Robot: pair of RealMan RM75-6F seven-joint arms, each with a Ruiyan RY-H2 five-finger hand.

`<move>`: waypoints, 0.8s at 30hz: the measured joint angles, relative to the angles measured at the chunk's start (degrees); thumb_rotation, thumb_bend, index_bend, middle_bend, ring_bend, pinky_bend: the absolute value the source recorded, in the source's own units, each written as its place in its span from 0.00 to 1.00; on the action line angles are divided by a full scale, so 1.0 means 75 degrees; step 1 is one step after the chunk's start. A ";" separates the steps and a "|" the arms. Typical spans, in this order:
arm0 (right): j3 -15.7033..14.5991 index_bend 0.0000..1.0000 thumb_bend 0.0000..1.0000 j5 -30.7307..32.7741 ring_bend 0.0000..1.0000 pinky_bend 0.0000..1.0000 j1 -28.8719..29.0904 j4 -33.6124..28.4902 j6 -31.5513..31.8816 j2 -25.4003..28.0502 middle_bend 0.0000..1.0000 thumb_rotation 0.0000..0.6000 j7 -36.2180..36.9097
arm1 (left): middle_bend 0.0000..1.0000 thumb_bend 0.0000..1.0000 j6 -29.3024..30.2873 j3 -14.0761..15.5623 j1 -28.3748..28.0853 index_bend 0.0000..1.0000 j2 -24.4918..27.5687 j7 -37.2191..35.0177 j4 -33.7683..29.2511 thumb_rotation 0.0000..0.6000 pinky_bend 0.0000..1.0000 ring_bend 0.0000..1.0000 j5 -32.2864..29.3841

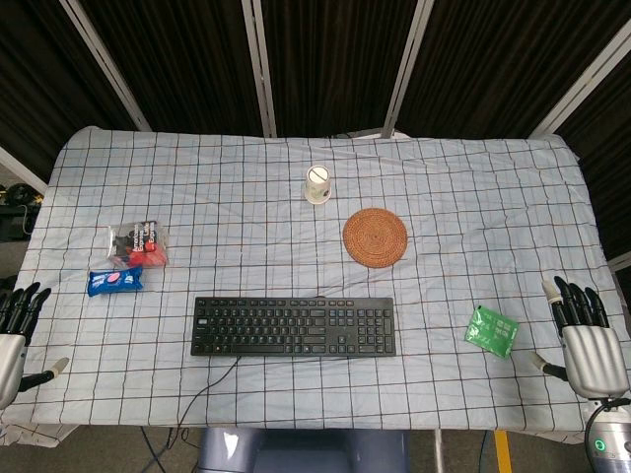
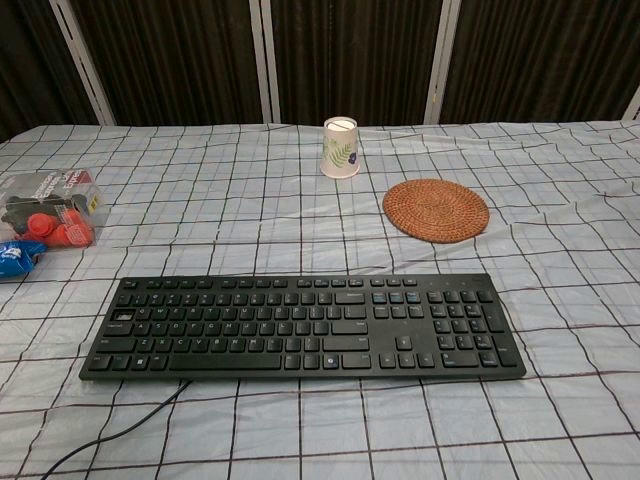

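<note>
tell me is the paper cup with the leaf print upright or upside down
Upside down: the white paper cup with the leaf print stands apart from the round woven coaster, wider at the cloth than at its top.

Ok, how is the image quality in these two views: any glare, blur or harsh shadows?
Head view: even, soft light, no glare, the keyboard sharp, and both hands cropped at the frame edges: left robot hand, right robot hand. Chest view: also sharp, the paper cup crisp, only faint shadows under the woven coaster, neither hand in frame.

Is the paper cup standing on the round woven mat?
No, the paper cup stands on the checked cloth, apart from the round woven mat.
</note>
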 measured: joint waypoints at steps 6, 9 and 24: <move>-0.0012 0.00 0.07 -0.0016 0.00 0.00 -0.0021 -0.0011 0.0032 0.0021 0.00 1.00 -0.0030 | 0.00 0.10 -0.0017 -0.0015 -0.0008 0.00 -0.0001 -0.0003 -0.0015 1.00 0.00 0.00 0.0000; -0.0024 0.00 0.08 -0.0001 0.00 0.00 -0.0033 -0.0039 0.0022 0.0037 0.00 1.00 -0.0010 | 0.00 0.10 -0.0002 -0.0014 -0.0008 0.00 -0.0010 -0.0023 0.0005 1.00 0.00 0.00 0.0031; -0.0168 0.00 0.08 -0.0277 0.00 0.00 0.0015 -0.0111 -0.0073 0.0072 0.00 1.00 0.0006 | 0.00 0.10 -0.0042 -0.0060 -0.0006 0.00 -0.0007 -0.0062 0.0001 1.00 0.00 0.00 -0.0061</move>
